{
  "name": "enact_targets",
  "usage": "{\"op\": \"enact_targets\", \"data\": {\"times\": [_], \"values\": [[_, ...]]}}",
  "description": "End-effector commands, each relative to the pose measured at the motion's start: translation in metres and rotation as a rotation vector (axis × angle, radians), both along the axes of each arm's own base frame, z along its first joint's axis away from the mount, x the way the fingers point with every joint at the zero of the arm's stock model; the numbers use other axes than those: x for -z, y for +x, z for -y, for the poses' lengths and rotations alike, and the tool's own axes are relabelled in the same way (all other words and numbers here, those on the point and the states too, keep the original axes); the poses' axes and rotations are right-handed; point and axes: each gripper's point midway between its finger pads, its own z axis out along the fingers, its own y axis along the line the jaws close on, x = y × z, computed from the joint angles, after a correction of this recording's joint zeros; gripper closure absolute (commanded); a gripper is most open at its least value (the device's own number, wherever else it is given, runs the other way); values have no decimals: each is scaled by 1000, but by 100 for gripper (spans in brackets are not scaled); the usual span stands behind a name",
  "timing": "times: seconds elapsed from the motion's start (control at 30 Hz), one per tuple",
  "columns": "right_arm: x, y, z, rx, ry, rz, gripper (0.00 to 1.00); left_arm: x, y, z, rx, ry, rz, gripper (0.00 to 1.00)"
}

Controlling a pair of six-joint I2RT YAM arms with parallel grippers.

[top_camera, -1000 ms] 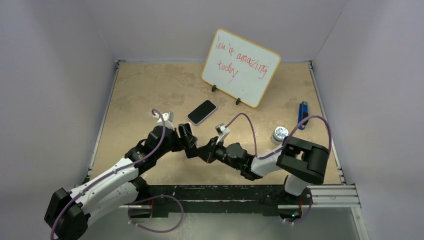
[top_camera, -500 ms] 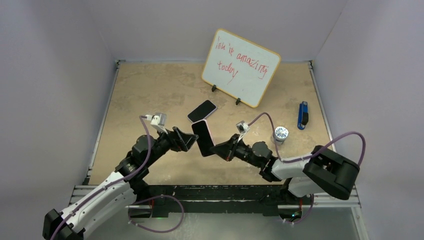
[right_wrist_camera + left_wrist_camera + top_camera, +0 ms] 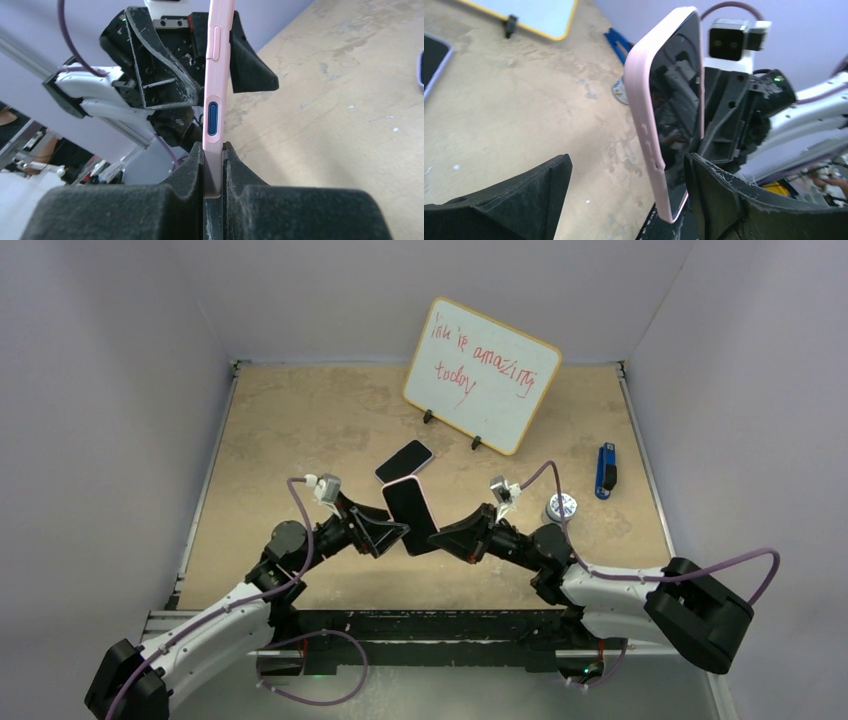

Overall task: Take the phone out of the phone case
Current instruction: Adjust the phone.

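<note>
The right gripper [image 3: 213, 155] has its jaws pressed together on the lower end of the pink-cased phone [image 3: 216, 75], one jaw on the front face and one on the back, so the case's edge with its side buttons faces the right wrist camera. The phone is held clear of the worktop [image 3: 280, 430], midway between the two arms, with its long axis rising away from those jaws and leaning a little. The left gripper [image 3: 624, 185] has its jaws spread wide and holds nothing. The phone stands just ahead of them, its dark glass turned toward the left wrist and its long axis crossing their gap. One left jaw appears to lie right beside the case's lower corner, though contact cannot be confirmed from these views. The left arm is therefore the free one, and the upper, unheld end of the case is what it would need to close on or peel. Further off, a second phone [image 3: 404, 462] lies flat before the whiteboard [image 3: 481, 375], with a small capped bottle [image 3: 560, 508] and a blue object [image 3: 606, 470] to the right.
</note>
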Motion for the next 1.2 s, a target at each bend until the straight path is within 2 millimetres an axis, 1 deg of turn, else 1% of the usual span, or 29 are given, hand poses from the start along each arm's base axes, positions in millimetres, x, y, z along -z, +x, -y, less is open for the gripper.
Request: {"op": "enact_targets", "data": {"times": [0.0,0.1,0.23,0.33,0.43,0.53,0.6,0.7,0.83,0.87,0.9,0.97,1.07,1.17], "values": [[-52,-24,4,-113,171,123,100,-51,-21,9,127,-155,169,16],[-56,-29,2,-149,185,126,100,-56,-24,9,138,-181,186,18],[-58,-34,1,-184,202,122,100,-61,-26,9,147,-198,201,24],[-58,-35,-1,-203,202,119,100,-65,-30,9,160,-217,216,32],[-57,-34,-2,-207,205,111,100,-65,-32,8,168,-222,222,43],[-55,-31,-1,-198,206,101,100,-61,-33,8,171,-219,212,58],[-54,-28,-1,-191,204,97,100,-60,-33,8,171,-221,207,72],[-51,-23,-3,-181,196,89,100,-61,-32,7,162,-228,202,99],[-48,-15,-6,-175,182,78,100,-64,-26,4,121,-237,188,100],[-46,-12,-6,-170,179,74,98,-63,-22,3,102,-237,173,100],[-45,-10,-7,-165,178,71,92,-62,-19,2,81,-239,159,100],[-43,-5,-6,-153,180,71,84,-61,-11,-2,37,-257,134,100],[-40,3,-7,-148,187,60,58,-64,-1,-7,-28,-294,106,100],[-41,11,-7,-162,209,63,39,-73,12,-17,-119,-345,89,100]]}}
